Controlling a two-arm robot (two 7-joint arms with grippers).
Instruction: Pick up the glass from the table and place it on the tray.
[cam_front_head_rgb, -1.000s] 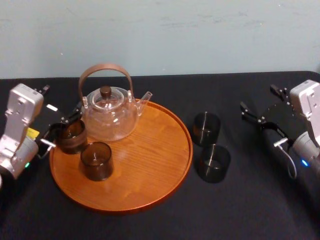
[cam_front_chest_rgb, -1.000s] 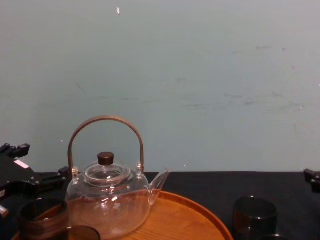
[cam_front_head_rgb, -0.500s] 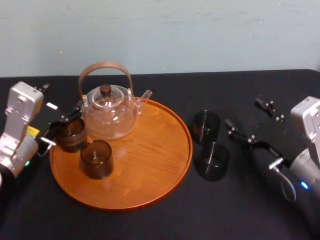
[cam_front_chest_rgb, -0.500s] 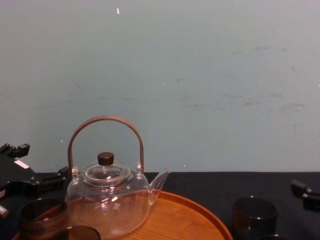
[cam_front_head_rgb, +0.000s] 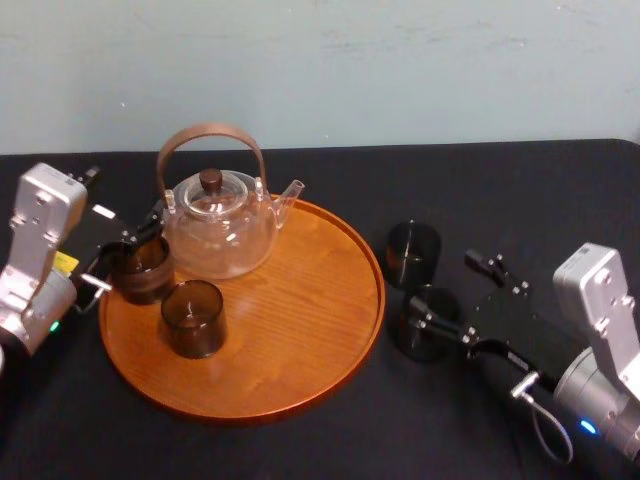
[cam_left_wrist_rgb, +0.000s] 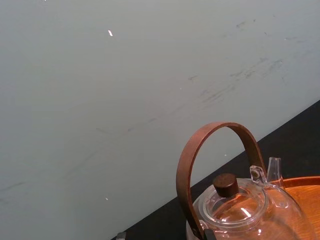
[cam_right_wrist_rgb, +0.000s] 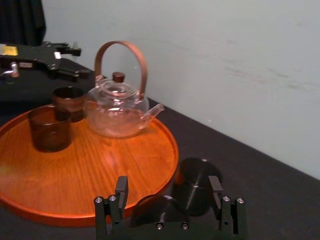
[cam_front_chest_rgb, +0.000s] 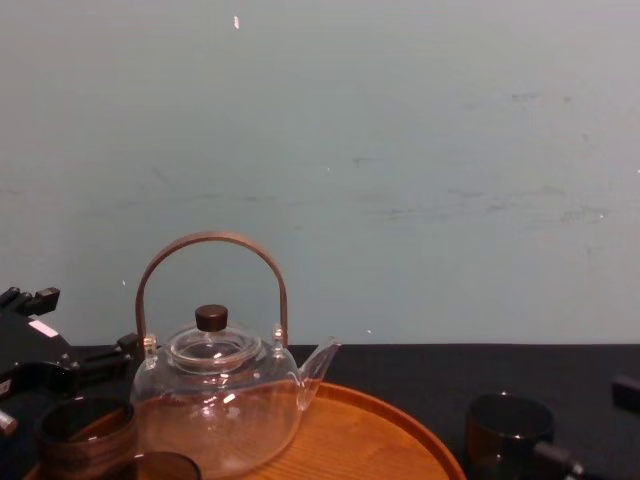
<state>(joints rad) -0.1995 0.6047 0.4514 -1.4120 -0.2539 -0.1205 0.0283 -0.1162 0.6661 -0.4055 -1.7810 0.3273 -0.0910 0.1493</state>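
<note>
Head view. My right gripper (cam_front_head_rgb: 443, 283) reaches in low over the table (cam_front_head_rgb: 520, 190), just right of the tray (cam_front_head_rgb: 300, 330). Its jaws are spread wide and hold nothing. The target glass (cam_front_head_rgb: 424, 338), dark and upright, stands on the black cloth just beside the tray's right rim. One finger (cam_front_head_rgb: 437, 319) crosses over its top. The other finger lies clear of it, nearer to a second dark glass (cam_front_head_rgb: 412, 253) that stands just behind.

Right wrist view. I see the target glass's rim low in the gap between the two fingers, closer to one of them, and the second dark glass farther on in the same gap. I cannot tell whether the fingertips are down at the level of the glass's wall.

My left gripper (cam_front_head_rgb: 125, 255) sits at the tray's left rim with its jaws apart, by a brown glass (cam_front_head_rgb: 140, 278). A smoky glass (cam_front_head_rgb: 192, 320) and the clear teapot (cam_front_head_rgb: 220, 225) also stand on the tray.
</note>
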